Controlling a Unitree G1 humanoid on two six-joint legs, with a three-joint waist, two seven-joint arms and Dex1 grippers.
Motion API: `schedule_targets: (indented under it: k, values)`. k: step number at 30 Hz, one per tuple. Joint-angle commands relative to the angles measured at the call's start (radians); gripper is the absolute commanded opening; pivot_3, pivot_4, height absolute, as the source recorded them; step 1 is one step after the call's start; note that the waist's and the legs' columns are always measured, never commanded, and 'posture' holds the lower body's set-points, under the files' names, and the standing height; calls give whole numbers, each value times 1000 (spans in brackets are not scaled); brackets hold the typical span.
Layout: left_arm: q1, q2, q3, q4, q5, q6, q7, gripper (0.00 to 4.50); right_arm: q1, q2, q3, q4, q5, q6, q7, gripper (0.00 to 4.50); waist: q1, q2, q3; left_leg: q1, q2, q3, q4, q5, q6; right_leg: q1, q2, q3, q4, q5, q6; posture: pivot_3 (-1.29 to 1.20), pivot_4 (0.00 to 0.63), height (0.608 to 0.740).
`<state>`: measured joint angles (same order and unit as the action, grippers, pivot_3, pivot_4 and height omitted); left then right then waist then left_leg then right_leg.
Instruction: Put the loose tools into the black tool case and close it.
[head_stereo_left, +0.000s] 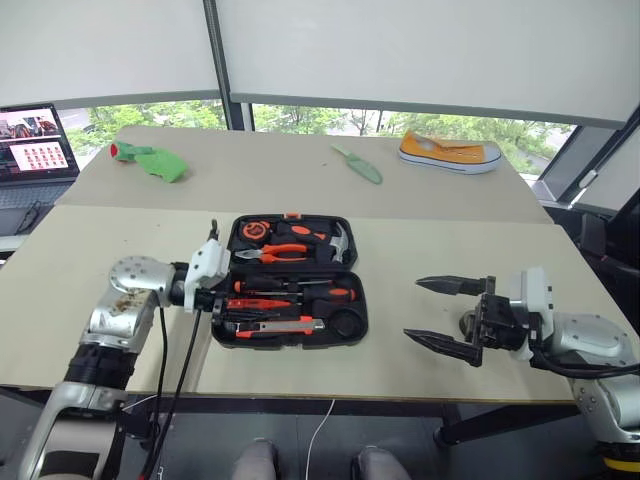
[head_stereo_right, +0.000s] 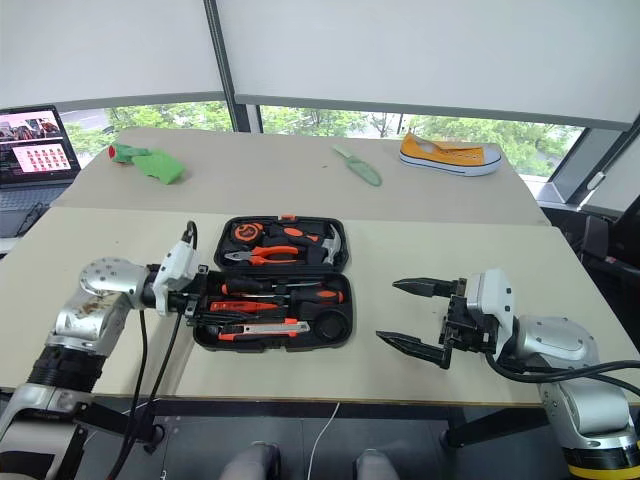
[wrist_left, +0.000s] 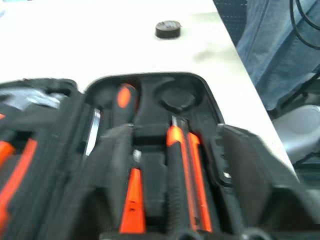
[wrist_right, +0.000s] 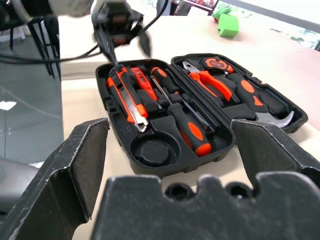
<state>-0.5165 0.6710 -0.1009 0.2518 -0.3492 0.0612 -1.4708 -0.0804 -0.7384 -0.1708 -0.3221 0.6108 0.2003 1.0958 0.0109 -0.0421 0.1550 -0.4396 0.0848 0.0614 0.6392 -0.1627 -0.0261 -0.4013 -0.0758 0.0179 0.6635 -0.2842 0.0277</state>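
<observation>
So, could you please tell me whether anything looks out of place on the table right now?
Yes: the small grey tape roll lies loose on the table, apart from the open black tool case, whose round recess sits empty. Nothing looks spilled or damaged.

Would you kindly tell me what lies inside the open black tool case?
The black tool case holds screwdrivers, a utility knife, pliers and a hammer. Its round recess is empty. The left gripper covers one end.
</observation>
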Motion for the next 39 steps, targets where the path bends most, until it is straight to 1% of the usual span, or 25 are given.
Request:
schedule_targets:
  k: [1,2,4,9,10,13,15,17,19,21,26,30,31,32,33,34,36,37,39]
  values:
    - [16,-18,-25,13,65,-44,52,1229,-11,15,-11,-15,-4,-21,-13,4500,0,0,0,0,0,0,0,0,0,0,0,0,0,0,0,0,150,740]
    - [18,-27,-25,21,71,-45,68,784,-10,18,-10,-16,-6,-22,-14,4500,0,0,0,0,0,0,0,0,0,0,0,0,0,0,0,0,150,740]
    - [25,-45,-38,47,114,-56,118,68,-6,25,-9,-21,-9,-22,-17,4500,1,0,0,0,0,0,0,0,0,0,0,0,0,0,0,0,150,740]
    - [35,-56,-77,88,181,-70,162,68,13,23,-20,-34,-4,-16,-17,4500,4,2,-1,2,-1,0,0,1,1,5,0,0,-1,0,0,0,150,740]
    - [44,-53,-87,84,177,-55,147,68,20,21,-23,-40,-1,-13,-18,4500,4,2,-1,4,-1,0,0,1,1,7,0,0,-1,0,0,0,150,740]
    - [84,-36,-127,77,211,-110,126,68,43,20,-32,-58,4,-8,-25,4500,1,4,-2,11,-1,-1,0,1,1,13,-1,0,-2,-3,5,0,150,740]
    - [105,-23,-147,87,238,-97,134,68,53,21,-34,-64,5,-8,-28,4500,1,6,-4,12,-1,-1,0,1,1,14,-1,1,-2,-4,5,0,150,740]
    - [121,-30,-144,99,247,-48,177,68,60,23,-35,-66,5,-8,-34,4500,-2,10,-7,15,-1,0,0,1,1,16,-1,2,-1,-5,4,0,150,740]
    - [127,-48,-128,106,222,-7,200,68,66,26,-37,-68,6,-7,-43,4500,-4,14,-10,15,-1,0,0,1,1,16,-1,3,-2,-6,3,0,150,740]
    - [130,-52,-128,105,219,-11,201,68,74,26,-41,-71,7,-8,-48,4500,-2,18,-15,16,-1,0,0,1,1,16,0,3,-1,-6,3,0,150,740]
    - [137,-66,-84,70,156,-41,187,68,109,19,-71,-87,12,-8,-60,4500,-1,19,-16,16,-1,0,0,1,1,16,-1,3,-1,-8,1,0,150,740]
    - [138,-89,54,7,-23,-36,154,68,179,5,-154,-100,13,-15,-77,4500,-1,18,-16,14,-1,1,0,1,1,14,-1,4,-2,-7,2,0,150,740]
    - [146,-75,111,-34,-88,-19,142,580,239,9,-214,-84,2,-33,-76,4500,-1,17,-15,13,-1,1,-1,1,1,13,-1,4,-2,-6,3,0,150,740]
    - [154,-64,149,-65,-131,-6,133,719,283,12,-256,-73,-6,-46,-75,4500,-1,16,-14,12,-1,1,-1,1,1,13,0,4,-2,-5,5,0,150,740]
    - [169,-42,185,-102,-168,20,130,1195,341,24,-305,-43,-27,-77,-71,4500,1,14,-13,10,-1,0,-2,1,1,11,0,4,-3,-4,5,0,150,740]
    - [181,-27,207,-129,-189,42,131,1536,379,32,-336,-23,-40,-100,-68,4500,3,12,-12,9,-1,-1,-3,1,1,11,0,2,-4,-4,5,0,150,740]
    - [238,20,243,-178,-192,59,134,2258,464,56,-401,55,-74,-158,-65,4500,2,12,-12,9,-1,-1,-6,1,1,12,-1,1,-7,-4,4,0,150,740]
    - [276,44,252,-196,-179,49,130,2663,491,64,-423,107,-96,-197,-64,4500,1,13,-12,9,-1,-1,-7,1,1,12,-1,1,-9,-4,4,0,150,740]
    - [339,69,273,-215,-153,14,135,3319,525,74,-447,199,-140,-261,-68,4500,-2,15,-13,11,-2,0,-11,1,1,13,-2,1,-13,-4,4,0,150,740]
